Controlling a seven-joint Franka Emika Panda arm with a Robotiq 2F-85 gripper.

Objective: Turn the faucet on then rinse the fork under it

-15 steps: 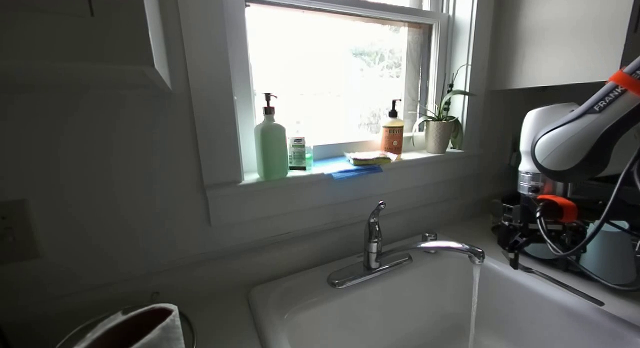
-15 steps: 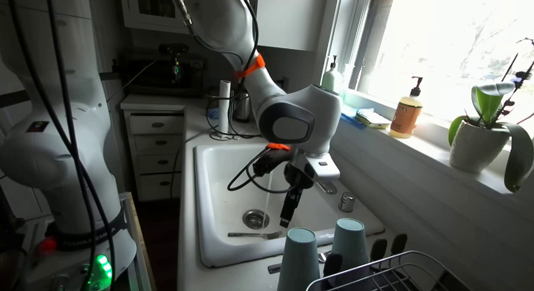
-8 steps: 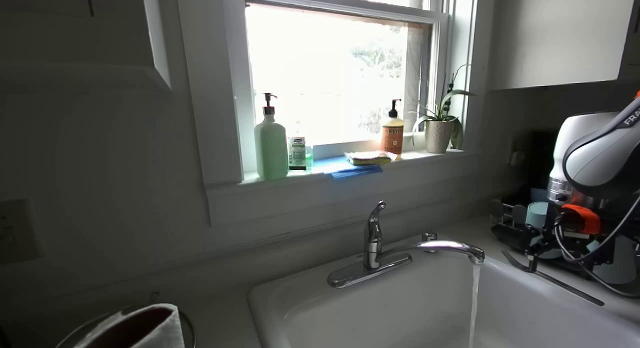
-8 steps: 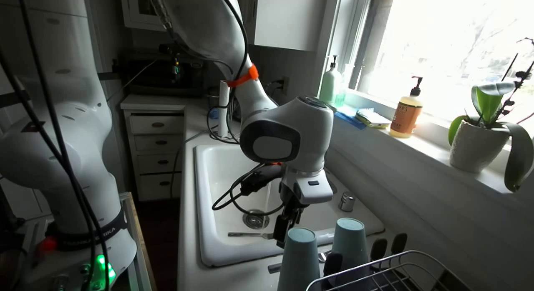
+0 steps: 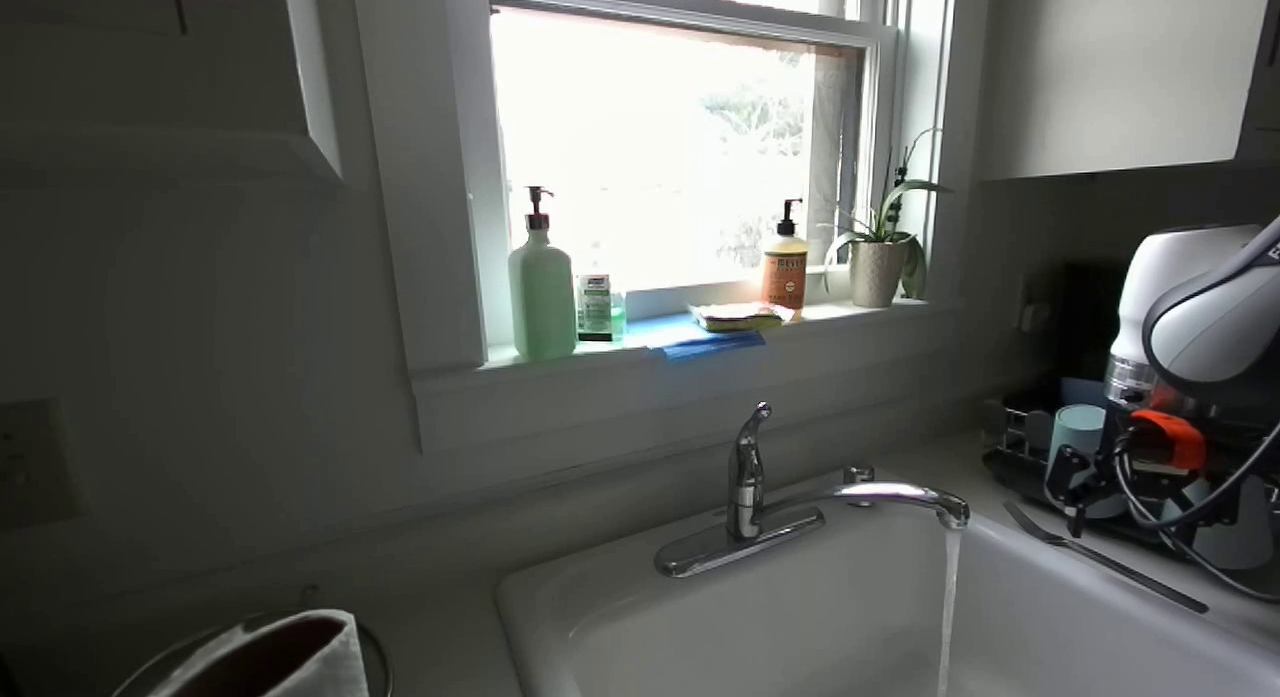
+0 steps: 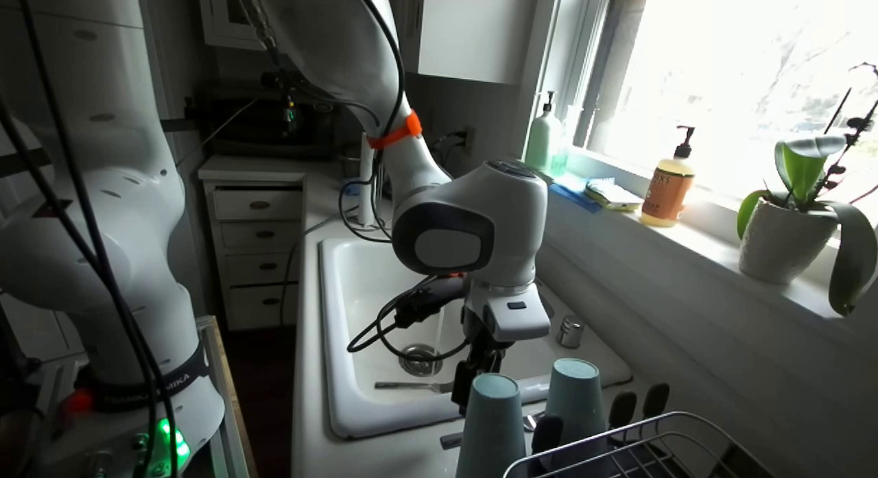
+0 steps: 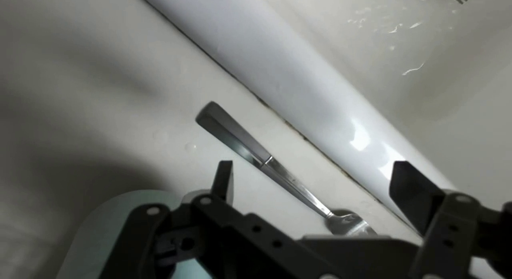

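Water (image 5: 948, 607) is streaming from the faucet (image 5: 748, 507), so the first half looks done, and here's the fork (image 7: 267, 162), right below the end effector (image 7: 314, 177), lying on the tabletop (image 7: 180, 95) just outside the rim of the sink (image 7: 284, 71). Jaws wide apart, nothing gripped! In the wrist view the fork slants: handle end at the upper left, out past the jaw tips, head at the lower right, partly hidden by the end effector's own body. Its long axis runs much the same way as the rim, and here's the crux: the jaws face each other straight across that view, so they'd meet the fork obliquely, not square. A twist first, I'd say, then down onto the neck or handle; a squeeze from this angle could well make the fork swivel. How much height is there under the tips? Can't tell. Watch the flanks, too: one jaw shows against the rim, and the cup (image 7: 106, 223) shows beside the other, a likely thing to get knocked. There's a second fork (image 6: 411, 385) down in the sink, and the task asks for only one; judging by where the end effector hovers, the tabletop one is the pick.
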